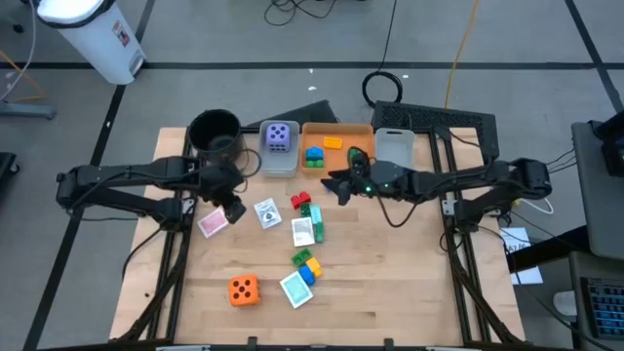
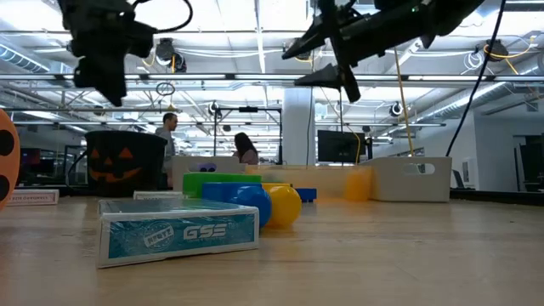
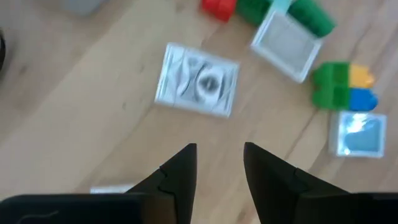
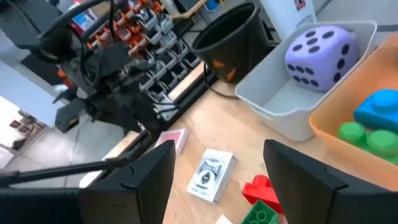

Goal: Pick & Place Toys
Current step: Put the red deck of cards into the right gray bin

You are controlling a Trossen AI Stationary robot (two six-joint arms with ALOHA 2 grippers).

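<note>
From above, the left gripper hangs over the wood between the pink card and the white card, holding nothing. The right gripper sits just clear of the orange bin, also empty.

At table height, both grippers ride well above the teal card.

Past the left arm's fingers, narrowly apart, the white card lies ahead of the tips, not between them.

The right jaws stand wide, the purple die in the grey bin beyond. A flat card may slip from a narrow pinch.
</note>
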